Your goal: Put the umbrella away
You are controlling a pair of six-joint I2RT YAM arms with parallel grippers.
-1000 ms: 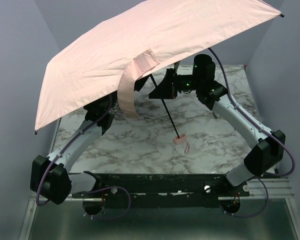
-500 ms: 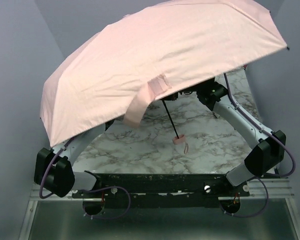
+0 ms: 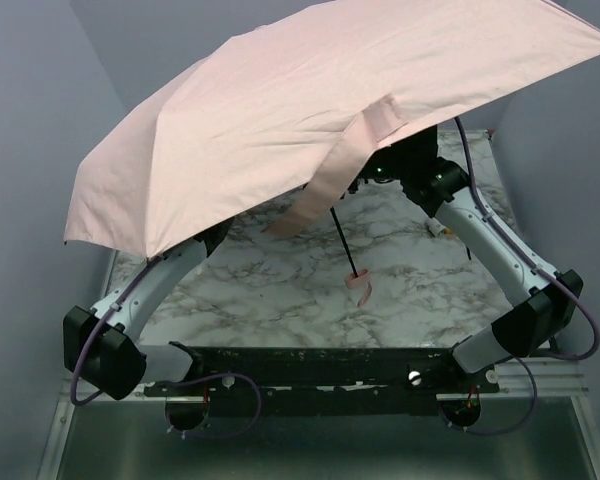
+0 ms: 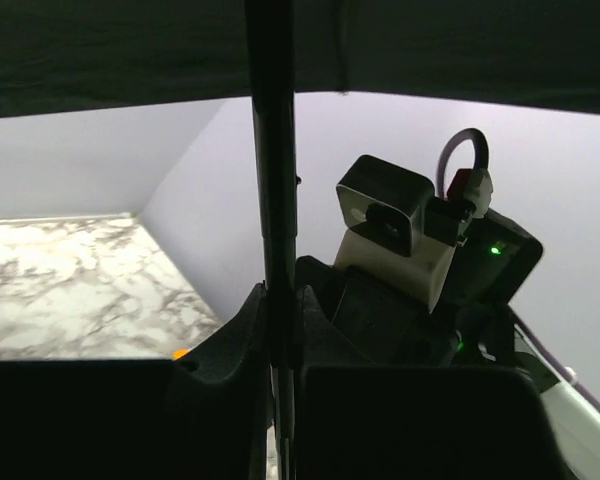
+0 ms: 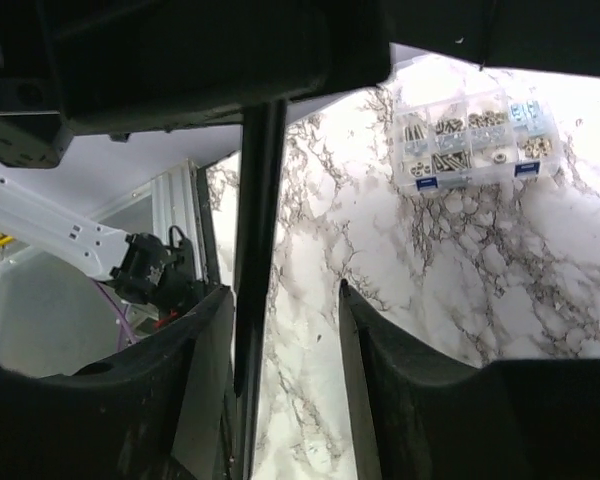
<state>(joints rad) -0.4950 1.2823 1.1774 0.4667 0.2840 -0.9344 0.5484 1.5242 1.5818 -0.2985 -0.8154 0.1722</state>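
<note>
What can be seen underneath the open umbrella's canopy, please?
Under the umbrella, its dark shaft, the pink handle and the marble table show. From above, fabric hides the left pincer and right pincer.

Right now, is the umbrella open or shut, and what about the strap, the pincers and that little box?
Umbrella: open, canopy spread wide.
Strap: undone, hanging loose.
Left pincer: shut on the umbrella's shaft.
Right pincer: open around the shaft, not squeezing it.
Screw box: flat on the table, compartments filled.
</note>
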